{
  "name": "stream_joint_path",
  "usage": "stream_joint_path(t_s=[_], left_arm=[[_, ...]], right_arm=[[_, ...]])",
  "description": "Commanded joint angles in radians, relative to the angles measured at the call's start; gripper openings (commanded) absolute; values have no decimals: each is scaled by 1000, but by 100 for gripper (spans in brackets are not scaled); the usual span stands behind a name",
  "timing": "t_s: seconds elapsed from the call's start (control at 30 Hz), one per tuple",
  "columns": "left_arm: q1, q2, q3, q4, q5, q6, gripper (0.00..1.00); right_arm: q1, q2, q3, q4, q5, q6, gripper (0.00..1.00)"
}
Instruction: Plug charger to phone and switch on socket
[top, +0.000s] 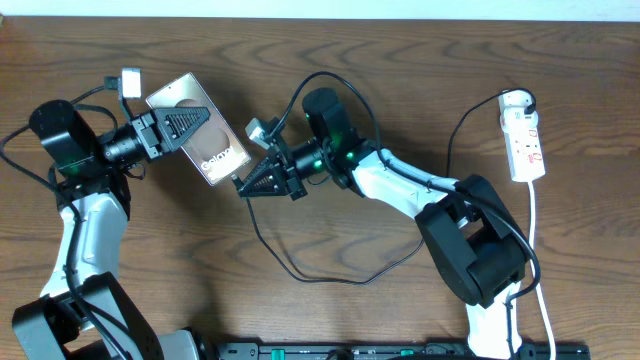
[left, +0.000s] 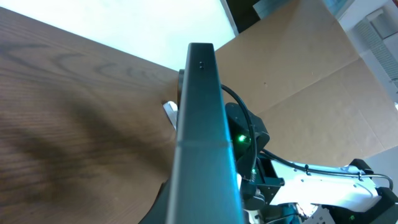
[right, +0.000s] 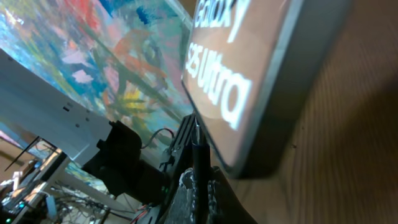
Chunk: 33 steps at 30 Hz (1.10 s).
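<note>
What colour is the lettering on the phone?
White. It shows best in the right wrist view, on the phone.

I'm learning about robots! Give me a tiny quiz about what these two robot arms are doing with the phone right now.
1. True or false: the left hand is shut on the phone.
2. Pick one. What does the right hand grip? A: a pen. B: the charger near its plug tip. C: nothing at all.
3. Fill the gap: the socket lies on the robot's ___ side, away from both hands.

Key: 1 true. 2 B. 3 right.
</note>
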Motion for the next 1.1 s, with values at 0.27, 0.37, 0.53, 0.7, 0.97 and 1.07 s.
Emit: stream_joint_path(t_s=[0.27, 0.37, 0.53, 0.7, 0.97, 1.07], left_arm=[[-4, -11, 1, 4, 29, 14, 7], [-4, -11, 1, 4, 29, 14, 7], [-4, -11, 1, 4, 29, 14, 7], [-4, -11, 1, 4, 29, 14, 7], [-4, -11, 1, 4, 29, 14, 7], [-4, -11, 1, 4, 29, 14, 7]], right_arm=[[-11, -14, 5, 33, -11, 21, 1], [-6, -14, 5, 40, -11, 28, 1], [-5, -14, 5, 38, -7, 32, 1], [-5, -14, 5, 37, -4, 39, 1], [-5, -14, 5, 39, 2, 62, 1], [-4, -14, 5, 40, 11, 72, 1]])
